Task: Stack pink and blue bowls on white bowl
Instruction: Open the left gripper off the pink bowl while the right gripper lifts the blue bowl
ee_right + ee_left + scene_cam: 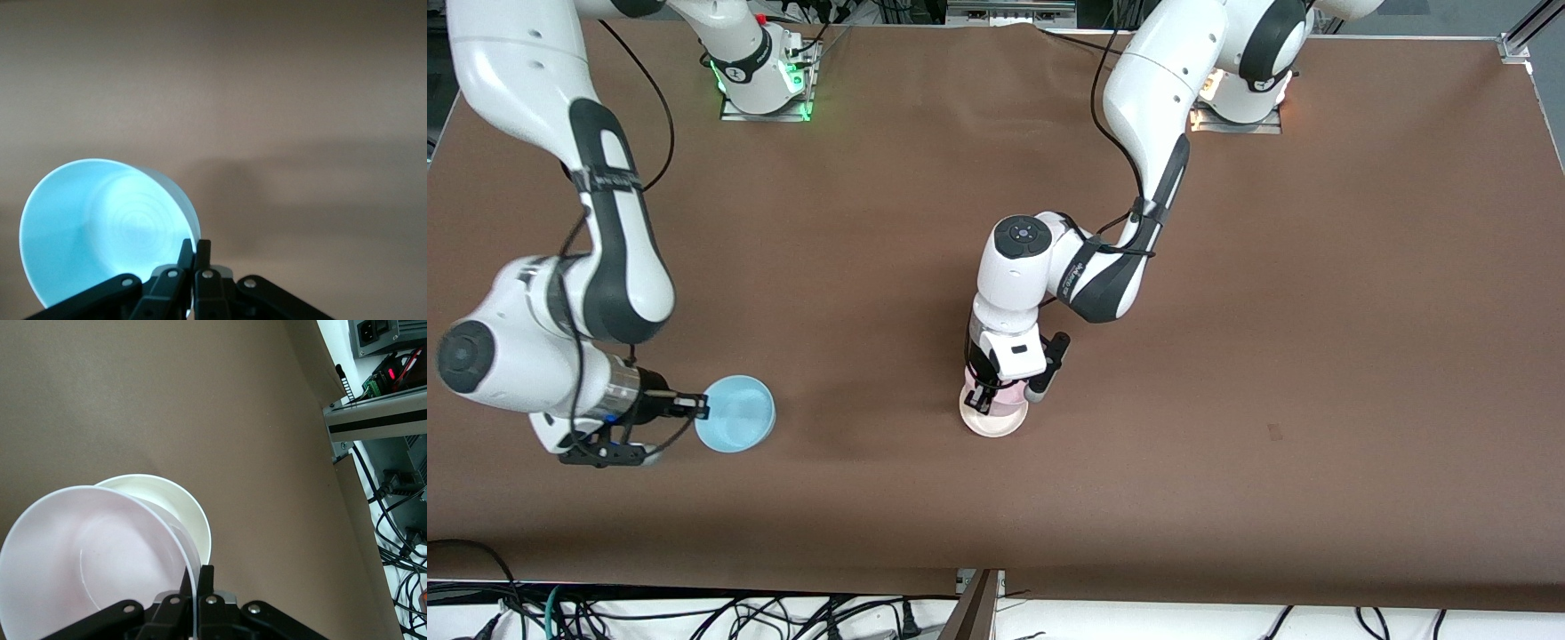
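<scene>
**A:** status at that moment? where were the bowls?

**B:** left gripper (996,391) was pinched on the rim of the pink bowl (1009,397), fingers pressed together with the thin wall between them; it held the bowl just over the white bowl (989,421), which sat on the table (1227,400) under the left arm's end; in the left wrist view the pink bowl (93,567) overlapped the white bowl (177,507) but looked offset, not centred; couldn't tell whether they were touching.

**A:** and blue?

**B:** right gripper (694,406) was clamped on the rim of the blue bowl (735,413), toward the right arm's end of the table; the bowl looked tilted in the right wrist view (100,233), so I judged it lifted, though I couldn't tell if its lower edge had cleared the table; well apart from the other two.

**A:** handling?

**B:** my read only: glossy, thin-walled, rigid, probably light; slick surface means a rim pinch could swivel, and a bowl hangs tilted from one edge; rim was the only sensible place to grab, since the shape is too wide to span; looked breakable or at least chippable if dropped, so low release.

**A:** risk?

**B:** pink landing off-centre and rocking on the white rim; same-size bowls should nest and self-centre if let go close; blue would need the left arm out of the way first.
</scene>
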Controlling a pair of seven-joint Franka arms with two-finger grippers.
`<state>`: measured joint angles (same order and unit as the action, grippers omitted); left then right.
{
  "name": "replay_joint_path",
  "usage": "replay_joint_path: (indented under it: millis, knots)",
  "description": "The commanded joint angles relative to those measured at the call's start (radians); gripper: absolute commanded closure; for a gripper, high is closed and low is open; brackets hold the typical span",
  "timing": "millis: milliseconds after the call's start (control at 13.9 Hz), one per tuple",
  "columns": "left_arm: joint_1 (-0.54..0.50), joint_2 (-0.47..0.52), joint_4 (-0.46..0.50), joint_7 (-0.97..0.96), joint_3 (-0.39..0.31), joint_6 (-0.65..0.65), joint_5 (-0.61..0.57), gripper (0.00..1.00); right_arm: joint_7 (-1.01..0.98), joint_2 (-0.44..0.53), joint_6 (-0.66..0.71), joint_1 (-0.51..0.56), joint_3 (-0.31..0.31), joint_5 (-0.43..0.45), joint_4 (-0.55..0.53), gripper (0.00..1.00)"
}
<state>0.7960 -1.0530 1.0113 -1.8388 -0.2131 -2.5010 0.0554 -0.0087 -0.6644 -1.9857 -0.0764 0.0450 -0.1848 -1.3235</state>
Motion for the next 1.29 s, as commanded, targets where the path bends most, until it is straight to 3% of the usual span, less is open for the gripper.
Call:
replay_joint_path:
  millis: [0, 143, 358, 789, 1219]
  knots:
    - [0.012, -0.025, -0.045, -0.019, -0.022, -0.001, 0.006, 0.99, 0.001, 0.072, 0.094, 0.007, 0.004, -0.01, -0.014, 1.0]
    - [0.012, -0.025, -0.045, -0.017, -0.023, -0.001, 0.006, 0.72, 0.007, 0.103, 0.142, 0.007, 0.006, -0.009, -0.007, 1.0]
    - [0.011, -0.025, -0.045, -0.016, -0.023, 0.001, 0.006, 0.54, 0.007, 0.112, 0.211, 0.007, 0.03, -0.01, 0.021, 1.0]
    - [0.006, -0.013, -0.045, -0.014, -0.026, 0.03, 0.008, 0.55, 0.021, 0.109, 0.205, 0.006, 0.019, -0.034, 0.029, 1.0]
    - [-0.003, 0.059, -0.046, 0.162, -0.032, 0.252, 0.018, 0.57, 0.179, 0.051, 0.098, -0.098, 0.012, -0.061, 0.029, 1.0]
